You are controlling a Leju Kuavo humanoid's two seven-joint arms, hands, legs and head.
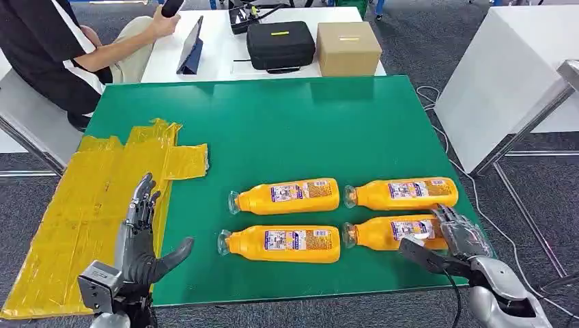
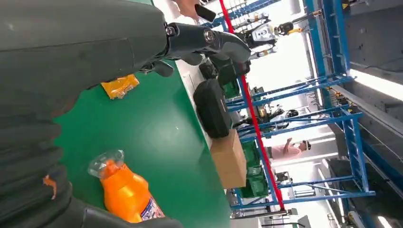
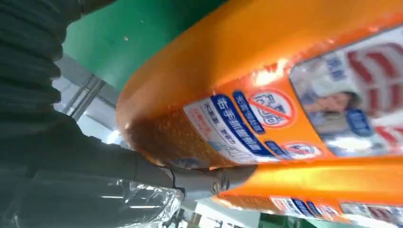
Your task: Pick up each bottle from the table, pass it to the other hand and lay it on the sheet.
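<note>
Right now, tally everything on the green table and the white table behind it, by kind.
Orange plastic bottles: 4
Yellow plastic sheet: 1
Black zip case: 1
Brown cardboard box: 1
Dark propped tablet: 1
Black device with cables: 1
Total: 9

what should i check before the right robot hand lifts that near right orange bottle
1. Right robot hand at the near-right orange plastic bottle: ok, its fingers lie over the bottle's base end.
2. Grip closed firmly: cannot tell; the right wrist view shows the thumb against the bottle, but the fingers are hidden.
3. Left robot hand free to receive: ok, fingers spread, holding nothing.
4. Crumpled yellow plastic sheet free for laying: ok, nothing lies on it.
5. Neighbouring far-right orange bottle apart from the target: ok, a green gap shows between them.
</note>
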